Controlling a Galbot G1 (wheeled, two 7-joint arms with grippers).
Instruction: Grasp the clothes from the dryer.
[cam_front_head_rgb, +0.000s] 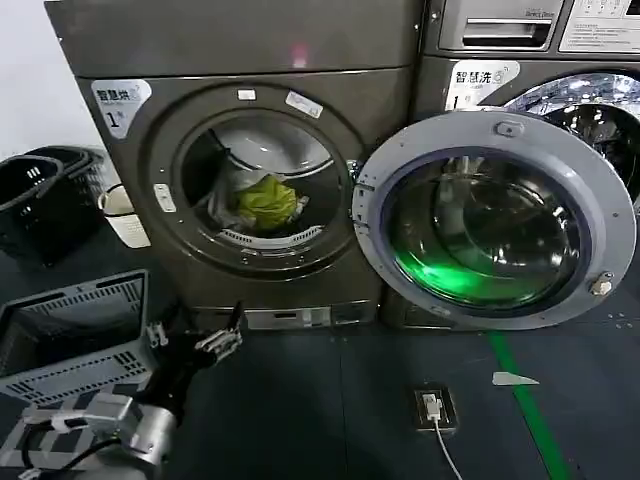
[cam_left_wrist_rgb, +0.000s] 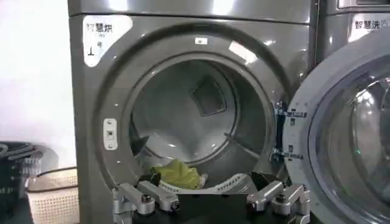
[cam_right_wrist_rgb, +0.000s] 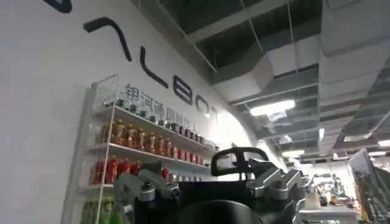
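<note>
One bundle of clothes (cam_front_head_rgb: 265, 202) lies at the front rim of one dryer (cam_front_head_rgb: 130, 230) (door swung wide). Left gripper (cam_front_head_rgb: 222, 340) hangs low before it, fingers spread; right gripper (cam_right_wrist_rgb: 210, 182) likewise spread

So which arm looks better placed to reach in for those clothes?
Probably the left. Its claw hangs open, low before the dryer, facing the clothes. The right claw points at shelves and ceiling.

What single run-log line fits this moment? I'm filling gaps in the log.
left gripper: open, low before dark bronze-grey dryer | yellow-green clothes bundle: in drum, ungrasped | round door: open | right gripper: open, idle
</note>
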